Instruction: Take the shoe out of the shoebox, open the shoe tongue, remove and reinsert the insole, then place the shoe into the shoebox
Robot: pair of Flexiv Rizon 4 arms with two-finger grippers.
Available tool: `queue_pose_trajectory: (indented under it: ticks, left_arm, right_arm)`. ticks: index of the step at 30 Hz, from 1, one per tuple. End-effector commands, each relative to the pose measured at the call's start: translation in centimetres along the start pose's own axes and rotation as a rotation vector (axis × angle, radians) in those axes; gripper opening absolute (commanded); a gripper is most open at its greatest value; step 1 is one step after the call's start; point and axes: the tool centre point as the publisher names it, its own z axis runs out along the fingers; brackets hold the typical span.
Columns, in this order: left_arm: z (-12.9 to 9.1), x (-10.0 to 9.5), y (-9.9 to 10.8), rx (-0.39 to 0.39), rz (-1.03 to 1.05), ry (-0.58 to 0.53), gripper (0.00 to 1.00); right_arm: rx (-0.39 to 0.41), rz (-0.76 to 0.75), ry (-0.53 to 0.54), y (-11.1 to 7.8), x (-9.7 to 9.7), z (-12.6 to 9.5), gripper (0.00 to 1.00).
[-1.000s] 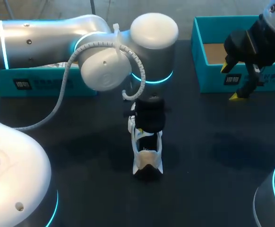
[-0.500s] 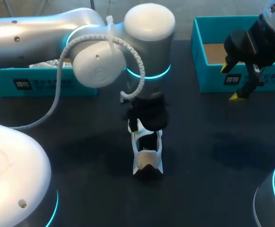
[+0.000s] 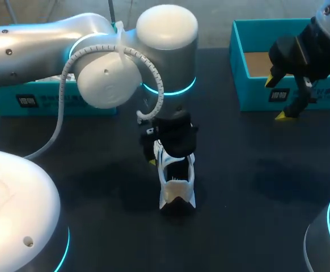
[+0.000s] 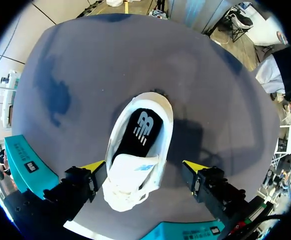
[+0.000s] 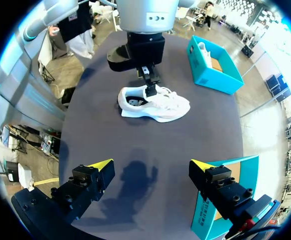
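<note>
Straddling white sneaker (image 4: 138, 150) with left gripper (image 4: 144, 167) spread, likely lining up for tongue; hovering right gripper (image 5: 150, 164) spread at two o'clock by teal shoebox (image 3: 256, 93).

My left arm (image 3: 97, 62) has shifted a little leftward over the shoe (image 3: 177, 184), perhaps turning its wrist slightly

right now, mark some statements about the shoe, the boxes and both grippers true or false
1. The shoe stands on the table, outside the left shoebox and the right shoebox. True.
2. The right gripper holds the shoe. False: it is open and empty.
3. The left gripper is open, a finger on each side of the shoe. True.
4. The shoe lies on its side. False: it stands upright.
5. The insole lies on the table. False: it sits inside the shoe.
</note>
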Motion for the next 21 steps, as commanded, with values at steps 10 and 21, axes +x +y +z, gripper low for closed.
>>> queue_pose_trajectory:
  ticks: [10,21]
  left_arm:
    - [-0.1,-0.7,-2.6,-0.057,-0.358,-0.013,1.00]
    - [-1.6,0.9,-4.6,-0.056,-0.627,-0.085,1.00]
  right_arm:
    - [0.004,0.001,0.004,0.1,-0.2,0.1,1.00]
    - [0.004,0.001,0.004,0.1,-0.2,0.1,1.00]
